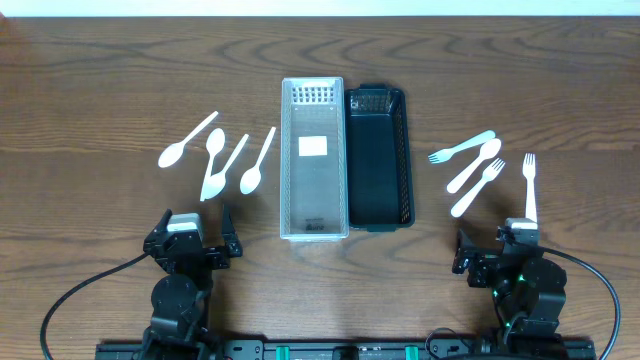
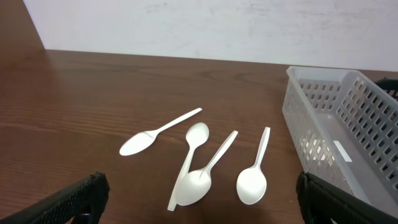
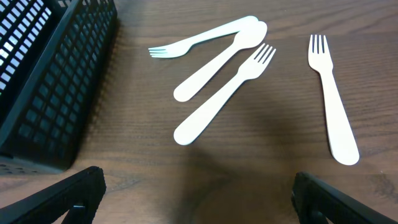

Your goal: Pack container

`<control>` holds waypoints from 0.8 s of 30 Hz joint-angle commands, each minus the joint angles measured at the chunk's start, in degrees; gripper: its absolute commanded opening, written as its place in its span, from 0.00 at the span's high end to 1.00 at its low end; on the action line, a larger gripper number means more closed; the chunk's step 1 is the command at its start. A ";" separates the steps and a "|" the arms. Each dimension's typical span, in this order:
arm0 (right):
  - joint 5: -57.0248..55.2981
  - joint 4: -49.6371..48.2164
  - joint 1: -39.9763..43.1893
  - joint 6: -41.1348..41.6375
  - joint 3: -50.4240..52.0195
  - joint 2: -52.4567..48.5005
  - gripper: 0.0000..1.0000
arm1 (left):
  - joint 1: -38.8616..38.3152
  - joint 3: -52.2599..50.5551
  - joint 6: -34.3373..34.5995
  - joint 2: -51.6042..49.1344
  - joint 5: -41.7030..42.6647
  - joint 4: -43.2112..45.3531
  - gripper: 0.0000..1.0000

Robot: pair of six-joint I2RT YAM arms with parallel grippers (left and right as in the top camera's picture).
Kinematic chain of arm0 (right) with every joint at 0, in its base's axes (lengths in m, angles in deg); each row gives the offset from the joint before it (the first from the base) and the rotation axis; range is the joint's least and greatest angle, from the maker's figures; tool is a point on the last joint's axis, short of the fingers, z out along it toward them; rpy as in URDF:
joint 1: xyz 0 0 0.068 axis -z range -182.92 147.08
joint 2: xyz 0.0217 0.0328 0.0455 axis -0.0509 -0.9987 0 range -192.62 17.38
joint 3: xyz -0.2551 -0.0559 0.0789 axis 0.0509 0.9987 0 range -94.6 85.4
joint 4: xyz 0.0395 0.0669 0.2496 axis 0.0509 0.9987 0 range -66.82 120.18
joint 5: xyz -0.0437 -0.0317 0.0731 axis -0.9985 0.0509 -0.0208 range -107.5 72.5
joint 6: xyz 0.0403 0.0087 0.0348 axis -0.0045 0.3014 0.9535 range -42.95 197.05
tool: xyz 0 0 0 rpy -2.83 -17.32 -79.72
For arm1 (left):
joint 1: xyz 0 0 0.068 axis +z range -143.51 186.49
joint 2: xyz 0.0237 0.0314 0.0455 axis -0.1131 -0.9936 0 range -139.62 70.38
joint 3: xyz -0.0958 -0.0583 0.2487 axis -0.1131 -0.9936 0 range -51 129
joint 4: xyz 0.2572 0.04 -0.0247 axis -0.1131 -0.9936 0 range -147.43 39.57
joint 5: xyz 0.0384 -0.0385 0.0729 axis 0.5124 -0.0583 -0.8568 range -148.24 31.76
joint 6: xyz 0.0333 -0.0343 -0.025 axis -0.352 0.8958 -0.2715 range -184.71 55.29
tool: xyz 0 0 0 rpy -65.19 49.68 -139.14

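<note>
Clear bin [image 1: 313,190] and black bin [image 1: 378,175] are sitting mid-table, spoons [image 1: 215,146] lying toward the left edge, forks [image 1: 488,176] toward the right, likely 1 group per arm. Left gripper [image 1: 197,220] and right gripper [image 1: 500,246] are idling spread apart near the front edge.

Overhead: light even and diffuse, coming from above. Table [image 1: 100,90] well lit, grain sharp to the edges. Shadows short and soft. White strip along the far edge blown out. Spoons [image 1: 215,142] and forks [image 1: 530,195] nearly clipped, little surface detail. Black basket [image 1: 378,160] dark inside.

Left wrist: far wall [image 2: 217,28] bright, faintly mottled. Spoons crisp over soft shadows. Fingers [image 2: 68,202] of the left gripper [image 2: 200,199] dark and out of focus in the near corners.

Right wrist: broad faint shadow on the wood, near centre. Fingers [image 3: 62,199] of the right gripper [image 3: 199,186] blurred likewise.
</note>
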 commanded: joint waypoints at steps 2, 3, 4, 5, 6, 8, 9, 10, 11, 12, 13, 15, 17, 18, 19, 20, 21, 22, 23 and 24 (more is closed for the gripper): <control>0.24 -0.13 0.37 -0.70 0.48 0.52 0.01 | 0.24 -0.92 0.68 -0.22 -0.28 -1.90 0.02; 0.24 -0.13 0.37 -0.70 0.48 0.52 0.01 | 0.24 -0.92 0.70 -0.22 -0.28 -1.90 0.02; 0.24 -0.13 0.37 -0.70 0.48 0.52 0.01 | 0.24 -0.92 0.70 -0.22 -0.31 -1.90 0.02; 0.22 -0.13 0.37 -0.70 0.48 0.52 0.01 | 0.24 -0.92 0.70 -0.22 -0.31 -1.90 0.02; 0.24 -0.13 0.37 -0.70 0.48 0.52 0.01 | 0.24 -0.92 0.70 -0.22 -0.28 -1.90 0.02; 0.24 -0.13 0.37 -0.70 0.48 0.52 0.01 | 0.24 -0.92 0.70 -0.22 -0.28 -1.90 0.02; 0.24 -0.13 0.37 -0.70 0.48 0.52 0.01 | 0.24 -0.92 0.70 -0.22 -0.28 -1.90 0.02; 0.24 -0.13 0.37 -0.70 0.48 0.52 0.01 | 0.24 -0.92 0.70 -0.22 -0.28 -1.90 0.02; 0.24 -0.13 0.37 -0.70 0.48 0.52 0.01 | 0.24 -0.92 0.70 -0.22 -0.28 -1.90 0.02; 0.24 -0.13 0.37 -0.70 0.48 0.52 0.01 | 0.24 -0.92 0.68 -0.22 -0.28 -1.90 0.02; 0.24 -0.13 0.37 -0.70 0.48 0.52 0.01 | 0.24 -0.92 0.70 -0.22 -0.28 -1.90 0.02; 0.22 -0.15 0.37 -0.70 0.48 0.52 0.01 | 0.24 -0.92 0.70 -0.22 -0.31 -1.90 0.02; 0.17 -0.13 0.37 -0.72 0.48 0.52 0.01 | 0.24 -0.92 0.70 -0.22 -0.28 -1.90 0.02; 0.20 -0.13 0.37 -0.72 0.48 0.52 0.01 | 0.24 -0.92 0.70 -0.22 -0.28 -1.90 0.02; 0.20 -0.17 0.37 -0.72 0.48 0.52 0.01 | 0.24 -0.92 0.70 -0.22 -0.28 -1.90 0.02; 0.20 -0.24 0.37 -0.72 0.48 0.52 0.01 | 0.24 -0.92 0.70 -0.22 -0.28 -1.90 0.02; 0.20 -0.22 0.37 -0.70 0.48 0.52 0.01 | 0.24 -0.92 0.70 -0.22 -0.31 -1.90 0.02; 0.28 -0.24 0.37 -0.68 0.48 0.52 0.01 | 0.24 -0.92 0.68 -0.22 -0.31 -1.86 0.02; 0.33 -0.20 0.37 -0.66 0.48 0.52 0.01 | 0.24 -0.92 0.68 -0.22 -0.31 -1.64 0.02; 0.66 -0.20 0.37 -0.61 0.48 0.50 0.01 | 0.24 -0.92 0.68 -0.22 -0.31 -1.20 0.02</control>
